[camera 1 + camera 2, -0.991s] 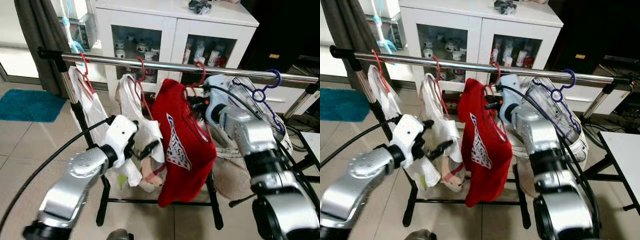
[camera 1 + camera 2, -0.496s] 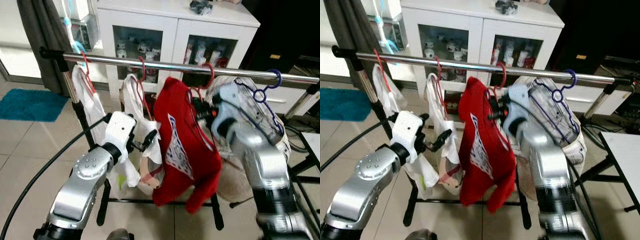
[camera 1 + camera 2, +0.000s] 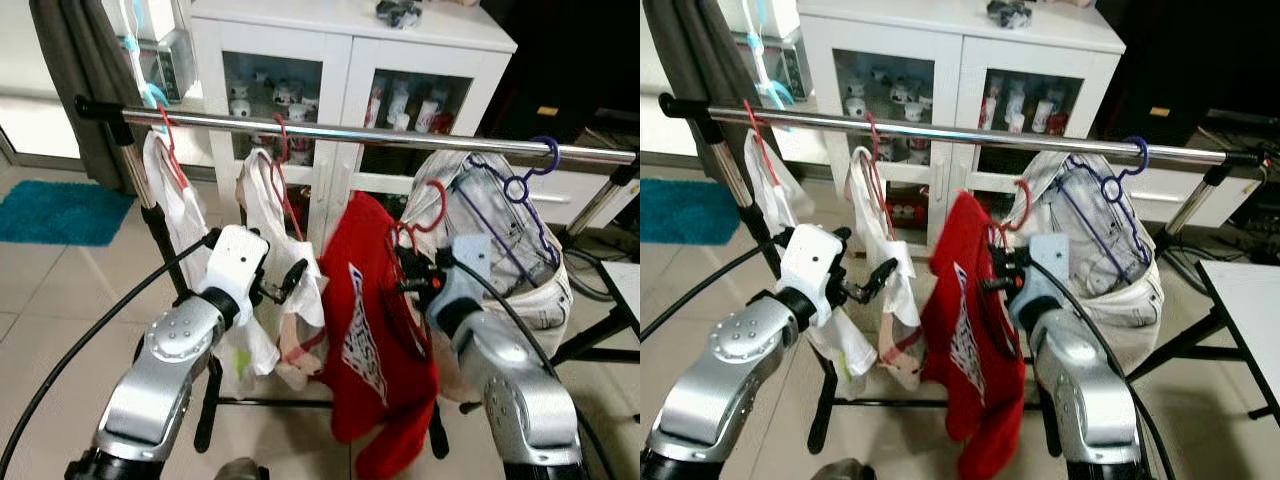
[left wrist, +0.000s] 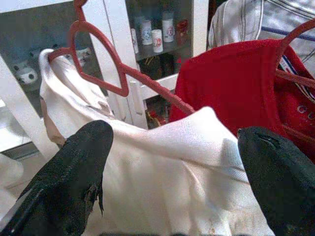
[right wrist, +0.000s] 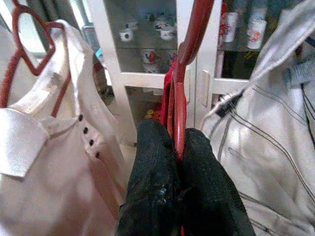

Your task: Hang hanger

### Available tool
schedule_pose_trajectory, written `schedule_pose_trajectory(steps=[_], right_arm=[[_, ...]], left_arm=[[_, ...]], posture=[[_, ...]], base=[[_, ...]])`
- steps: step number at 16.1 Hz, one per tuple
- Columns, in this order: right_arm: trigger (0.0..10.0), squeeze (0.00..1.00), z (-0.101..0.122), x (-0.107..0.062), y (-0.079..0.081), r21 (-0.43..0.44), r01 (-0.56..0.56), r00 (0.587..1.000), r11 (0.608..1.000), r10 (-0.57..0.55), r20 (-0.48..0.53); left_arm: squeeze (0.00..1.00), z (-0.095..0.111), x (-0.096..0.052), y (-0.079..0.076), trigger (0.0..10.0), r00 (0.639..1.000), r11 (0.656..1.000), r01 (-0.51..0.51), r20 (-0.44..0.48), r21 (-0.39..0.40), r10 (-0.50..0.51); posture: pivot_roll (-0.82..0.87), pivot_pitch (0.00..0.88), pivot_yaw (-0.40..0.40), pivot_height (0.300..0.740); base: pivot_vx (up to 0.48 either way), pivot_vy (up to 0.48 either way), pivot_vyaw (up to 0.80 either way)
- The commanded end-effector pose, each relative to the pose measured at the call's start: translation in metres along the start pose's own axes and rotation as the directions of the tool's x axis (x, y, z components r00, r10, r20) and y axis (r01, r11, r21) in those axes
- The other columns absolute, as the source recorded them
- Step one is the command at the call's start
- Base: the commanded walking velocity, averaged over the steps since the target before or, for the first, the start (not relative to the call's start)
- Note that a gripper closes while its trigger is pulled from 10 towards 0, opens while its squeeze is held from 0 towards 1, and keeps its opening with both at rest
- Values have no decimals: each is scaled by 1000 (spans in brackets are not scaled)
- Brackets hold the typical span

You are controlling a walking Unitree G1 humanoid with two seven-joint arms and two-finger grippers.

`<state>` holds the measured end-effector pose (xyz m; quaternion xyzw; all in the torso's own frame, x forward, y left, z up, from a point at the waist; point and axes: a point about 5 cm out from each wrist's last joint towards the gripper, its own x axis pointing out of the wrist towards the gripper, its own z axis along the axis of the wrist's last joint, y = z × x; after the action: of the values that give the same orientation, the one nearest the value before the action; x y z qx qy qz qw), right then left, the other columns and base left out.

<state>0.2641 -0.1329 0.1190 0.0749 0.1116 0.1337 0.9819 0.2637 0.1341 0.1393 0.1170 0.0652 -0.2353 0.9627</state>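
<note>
Judging by its droop, we take the red shirt [image 3: 375, 330] for soft and light, while its red hanger [image 3: 425, 210] is thin, stiff and slick, best gripped at the neck under the hook. Our right pincer [image 5: 179, 157] is clamped there, hook below the rail [image 3: 380, 137], not on it. Our left pincer [image 4: 172, 167] gapes wide around a white shirt [image 4: 162, 167], gripping nothing.

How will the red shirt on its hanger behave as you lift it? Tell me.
The red shirt drapes in folds, so it is probably floppy and will sway. The thin red hanger, pinched in the right tool, looks light and may pivot.
</note>
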Motion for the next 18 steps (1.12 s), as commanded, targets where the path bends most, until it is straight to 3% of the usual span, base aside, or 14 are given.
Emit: schedule_pose_trajectory(steps=[1, 7, 18], right_arm=[[0, 0, 13, -4, -2, -23, 22, 997, 999, -21, 71], [0, 0, 14, -8, 1, -83, 27, 997, 996, -22, 68], [0, 0, 14, -7, 0, -83, 41, 997, 996, -35, 65]], left_arm=[[0, 0, 1, 0, 10000, 1000, 1000, 8, -5, -7, -8], [0, 0, 1, 2, 10000, 1000, 1000, 22, -15, -15, -22], [0, 0, 1, 1, 10000, 1000, 1000, 22, -21, -19, -22]], posture=[[44, 0, -19, 740], [33, 29, -10, 740], [29, 40, -24, 740]], base=[[0, 0, 0], [0, 0, 0], [-286, 0, 0]])
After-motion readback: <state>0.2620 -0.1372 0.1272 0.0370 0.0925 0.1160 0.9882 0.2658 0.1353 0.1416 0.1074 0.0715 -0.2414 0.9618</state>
